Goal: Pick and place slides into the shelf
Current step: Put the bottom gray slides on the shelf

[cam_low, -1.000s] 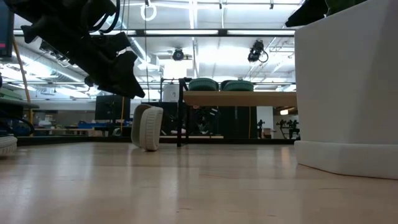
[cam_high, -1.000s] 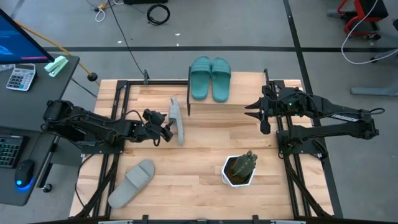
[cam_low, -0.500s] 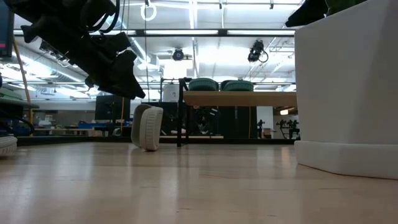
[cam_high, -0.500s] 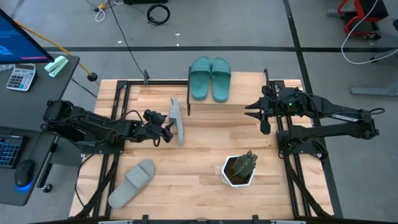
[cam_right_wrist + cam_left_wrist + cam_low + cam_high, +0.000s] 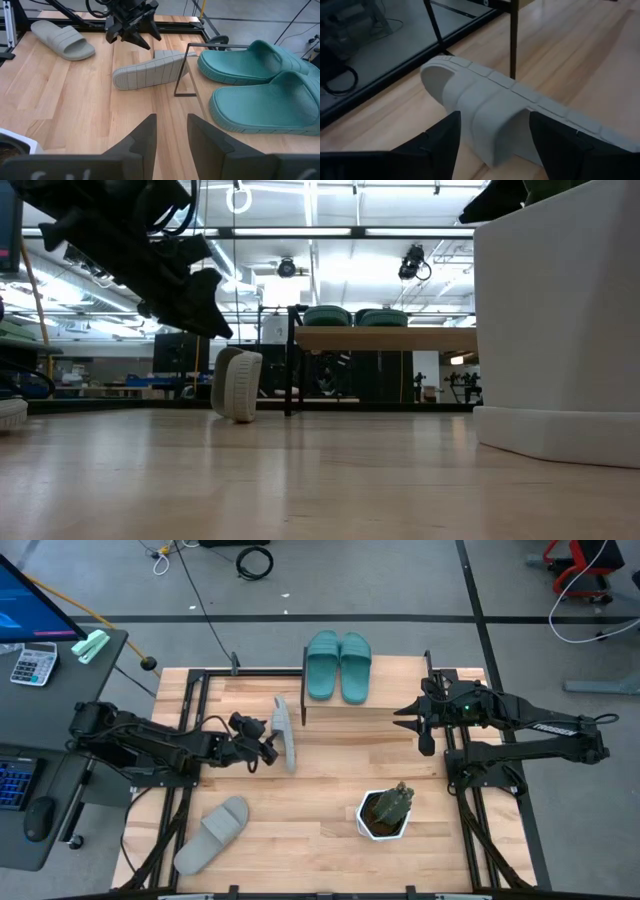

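Left gripper open wide, straddling the strap of a grey slide standing on edge beside the shelf. Right gripper narrowly parted, empty, near the tabletop's right edge.

2 slides on shelf.

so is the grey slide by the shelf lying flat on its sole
No, the grey slide stands on its side edge, its ribbed sole facing outward, next to the shelf leg.
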Tool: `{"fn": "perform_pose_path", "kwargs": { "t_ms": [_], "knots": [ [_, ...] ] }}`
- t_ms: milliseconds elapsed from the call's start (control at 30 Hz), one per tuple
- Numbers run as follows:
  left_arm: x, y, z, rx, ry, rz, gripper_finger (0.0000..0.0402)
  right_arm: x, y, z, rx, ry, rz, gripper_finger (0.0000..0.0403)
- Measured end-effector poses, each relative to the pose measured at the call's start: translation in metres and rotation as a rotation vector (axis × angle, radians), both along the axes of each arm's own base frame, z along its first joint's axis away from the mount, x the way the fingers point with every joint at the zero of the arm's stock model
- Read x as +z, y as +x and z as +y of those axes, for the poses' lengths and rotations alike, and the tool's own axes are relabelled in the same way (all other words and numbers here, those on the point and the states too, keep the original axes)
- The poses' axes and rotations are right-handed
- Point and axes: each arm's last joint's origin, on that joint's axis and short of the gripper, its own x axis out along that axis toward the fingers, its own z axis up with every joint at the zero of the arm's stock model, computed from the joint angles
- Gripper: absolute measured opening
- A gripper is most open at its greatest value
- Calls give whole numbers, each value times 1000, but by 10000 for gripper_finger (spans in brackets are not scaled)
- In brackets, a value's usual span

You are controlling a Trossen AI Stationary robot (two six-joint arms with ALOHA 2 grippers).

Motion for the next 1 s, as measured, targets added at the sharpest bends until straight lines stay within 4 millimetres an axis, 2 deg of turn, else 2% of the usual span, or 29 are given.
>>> {"fn": "perform_pose_path", "kwargs": {
  "t_ms": [200, 433, 600, 800, 1000],
  "knots": [
    [-6, 2, -2, -47, -11, 46, 255, 0, 0, 0, 0, 0, 1, 114],
    [-7, 2, -25, -181, -157, 14, 258, 0, 0, 0, 0, 1, 1, 114],
    [8, 0, -39, -263, -386, 97, 239, 0, 0, 0, -4, 10, -1, 114],
    [30, -4, -67, -524, -651, 306, 227, -2, 0, 0, -5, 14, 17, 114],
    [51, -14, -89, -771, -714, 485, 227, -5, 1, 0, -4, 34, 52, 114]
  ]
}}
